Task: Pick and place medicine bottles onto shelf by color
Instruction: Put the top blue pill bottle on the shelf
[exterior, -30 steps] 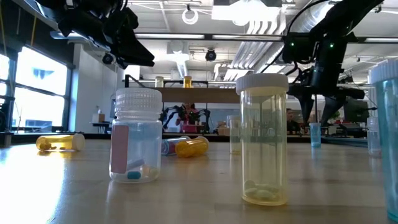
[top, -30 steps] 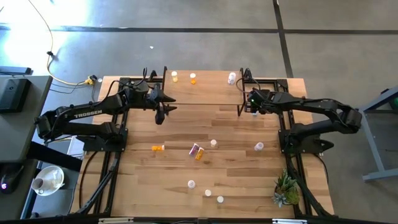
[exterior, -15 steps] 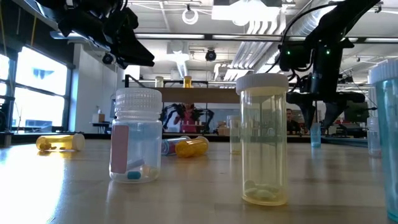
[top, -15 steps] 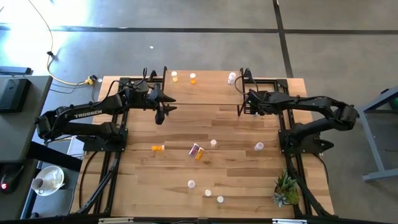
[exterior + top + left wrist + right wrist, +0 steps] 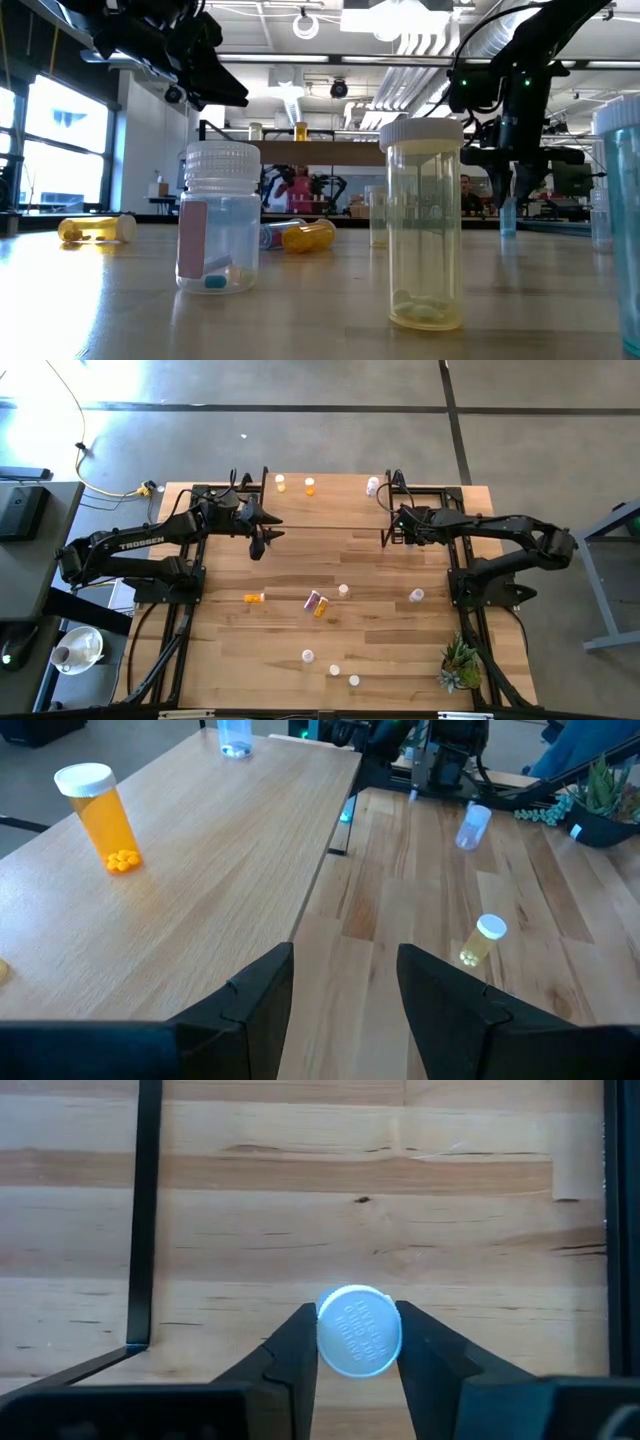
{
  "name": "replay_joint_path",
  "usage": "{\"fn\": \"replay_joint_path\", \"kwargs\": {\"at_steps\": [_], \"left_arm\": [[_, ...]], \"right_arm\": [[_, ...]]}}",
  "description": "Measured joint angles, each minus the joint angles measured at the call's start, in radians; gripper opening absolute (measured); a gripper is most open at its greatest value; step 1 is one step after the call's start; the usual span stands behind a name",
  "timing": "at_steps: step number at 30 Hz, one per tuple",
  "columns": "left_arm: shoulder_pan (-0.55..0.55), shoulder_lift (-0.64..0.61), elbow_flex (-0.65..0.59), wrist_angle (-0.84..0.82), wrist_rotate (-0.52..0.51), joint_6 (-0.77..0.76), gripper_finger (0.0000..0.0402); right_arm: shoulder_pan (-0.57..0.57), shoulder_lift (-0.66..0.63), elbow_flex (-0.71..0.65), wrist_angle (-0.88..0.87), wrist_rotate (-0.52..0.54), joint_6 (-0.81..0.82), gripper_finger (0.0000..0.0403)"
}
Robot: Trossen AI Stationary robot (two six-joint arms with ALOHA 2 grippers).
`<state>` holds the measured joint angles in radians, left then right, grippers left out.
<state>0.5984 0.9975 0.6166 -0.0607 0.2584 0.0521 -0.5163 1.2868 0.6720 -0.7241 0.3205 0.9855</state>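
My right gripper points down beside the shelf's right front leg, shut on a small pale medicine bottle that stands on the table. My left gripper hovers open off the shelf's left front corner, with nothing between its fingers. On the shelf stand a yellowish bottle, an orange one and a whitish one. More bottles are spread over the table: an orange one lies on its side, and a pink and an orange one lie together. My right gripper pinches the bottle between its two fingers at the round white cap, one finger on each side. The fingers come from above, pointing down. The bottle stands upright with its base on the table.
White-capped bottles stand at mid-table, to the right and near the front edge. A small potted plant sits at the front right corner. The shelf's thin black legs stand close to my right gripper.
My right gripper has come down over the pale bottle and shut on its cap; its fingers stood wide apart a second ago. The bottle has stayed upright on the table.
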Motion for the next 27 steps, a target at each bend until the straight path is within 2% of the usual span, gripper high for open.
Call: {"fn": "replay_joint_path", "kwargs": {"at_steps": [6,15,23,27], "left_arm": [[0.0,0.0,0.0,-0.001,0.0,0.0,0.017],[0.0,0.0,0.0,-0.002,0.0,0.0,0.017],[0.0,0.0,0.0,-0.002,0.0,0.0,0.017],[0.0,0.0,0.0,-0.002,0.0,0.0,0.017]], "right_arm": [[0.0,-0.042,0.0,-0.027,-0.019,0.0,0.0108],[0.0,-0.179,0.0,-0.054,-0.018,-0.001,0.0105],[0.0,-0.309,0.006,-0.078,0.016,-0.021,0.0104],[0.0,-0.342,0.067,-0.108,0.072,-0.046,0.0104]]}}
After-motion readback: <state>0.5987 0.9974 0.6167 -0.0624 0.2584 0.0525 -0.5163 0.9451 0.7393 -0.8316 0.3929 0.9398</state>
